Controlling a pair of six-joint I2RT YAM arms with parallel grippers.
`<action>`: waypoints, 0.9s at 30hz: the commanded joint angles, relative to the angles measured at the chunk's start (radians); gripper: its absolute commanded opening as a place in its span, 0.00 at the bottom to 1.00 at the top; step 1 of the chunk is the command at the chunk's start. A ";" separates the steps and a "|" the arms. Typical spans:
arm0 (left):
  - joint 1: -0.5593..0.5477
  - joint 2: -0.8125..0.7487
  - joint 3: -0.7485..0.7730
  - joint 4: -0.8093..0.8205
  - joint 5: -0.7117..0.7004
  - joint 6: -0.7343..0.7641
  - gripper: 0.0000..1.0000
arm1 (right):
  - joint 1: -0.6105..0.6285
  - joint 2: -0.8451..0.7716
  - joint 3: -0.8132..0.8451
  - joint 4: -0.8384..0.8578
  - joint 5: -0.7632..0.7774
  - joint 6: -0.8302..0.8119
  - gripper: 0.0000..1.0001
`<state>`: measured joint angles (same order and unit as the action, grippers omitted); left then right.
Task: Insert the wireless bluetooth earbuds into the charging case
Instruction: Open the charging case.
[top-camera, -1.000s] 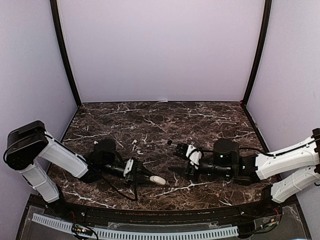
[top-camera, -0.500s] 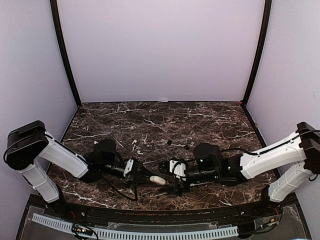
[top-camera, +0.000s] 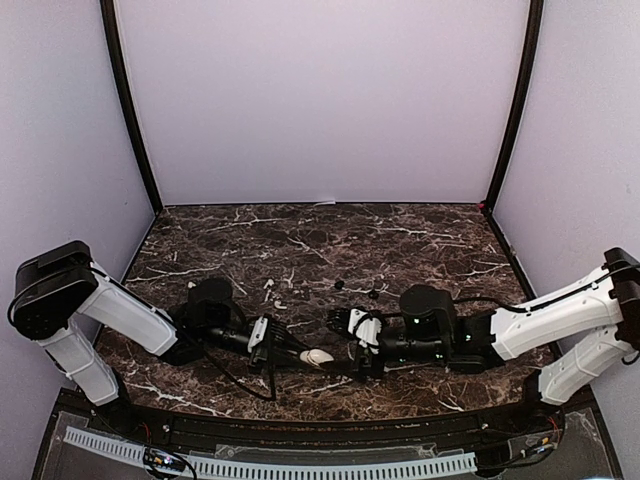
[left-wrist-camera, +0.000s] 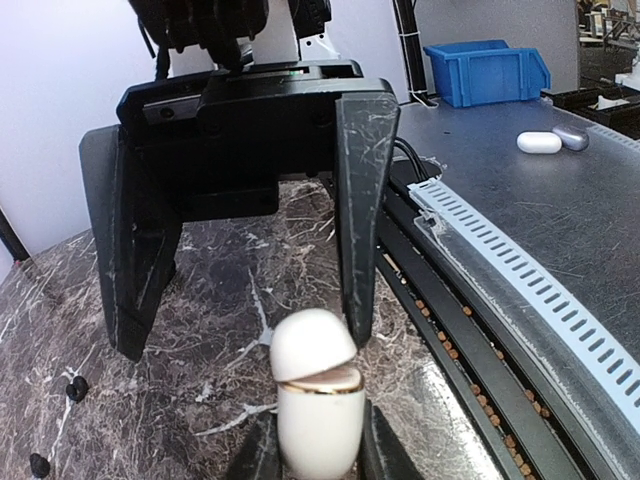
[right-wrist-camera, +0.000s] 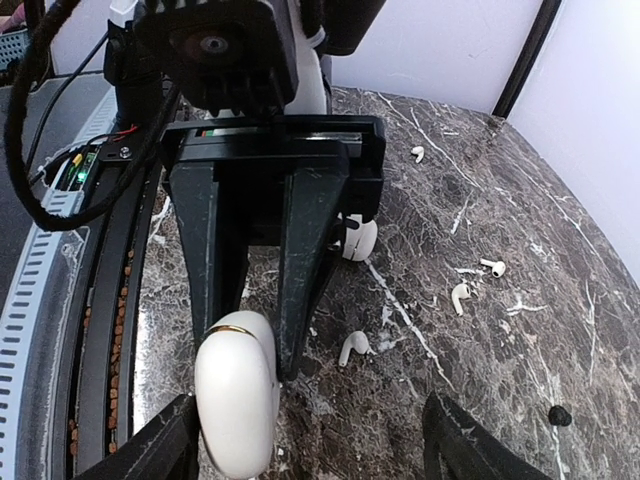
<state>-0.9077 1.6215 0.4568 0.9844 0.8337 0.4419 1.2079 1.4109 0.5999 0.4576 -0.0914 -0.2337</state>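
A white pebble-shaped charging case (left-wrist-camera: 310, 400) with a gold rim has its lid slightly ajar. My left gripper (left-wrist-camera: 315, 452) is shut on its lower body. In the top view the case (top-camera: 318, 357) lies at the table's near middle, with the left gripper (top-camera: 308, 354) to the left of it. My right gripper (top-camera: 340, 342) faces it, open. Seen from the right wrist, the case (right-wrist-camera: 235, 400) stands inside the right gripper (right-wrist-camera: 308, 408), close to one finger. White earbuds (right-wrist-camera: 353, 346) (right-wrist-camera: 460, 296) (right-wrist-camera: 491, 267) lie on the marble, and a black bud (right-wrist-camera: 560, 414) lies farther off.
More buds lie mid-table: white (top-camera: 267, 284) and black (top-camera: 339, 284) (top-camera: 372, 293). A slotted cable channel (left-wrist-camera: 520, 270) runs along the table's near edge. Beyond it a metal bench holds a blue bin (left-wrist-camera: 485, 70) and two spare cases (left-wrist-camera: 540, 142). Purple walls enclose the table (top-camera: 420, 225).
The right arm has swung left and toward the near edge, up to the case, and its jaws have widened. The left gripper and the case have stayed put.
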 joint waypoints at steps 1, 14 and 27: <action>-0.005 0.002 0.013 -0.020 0.038 0.012 0.21 | -0.021 -0.044 -0.023 0.068 0.060 0.040 0.74; -0.005 0.006 0.008 0.016 0.044 -0.015 0.21 | -0.041 -0.064 -0.031 0.047 0.080 0.040 0.65; 0.004 0.014 0.027 0.032 0.032 -0.121 0.21 | -0.041 -0.076 -0.054 0.093 -0.007 0.039 0.76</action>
<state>-0.9070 1.6295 0.4580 0.9844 0.8391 0.3767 1.1725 1.3518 0.5579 0.4946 -0.0742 -0.1997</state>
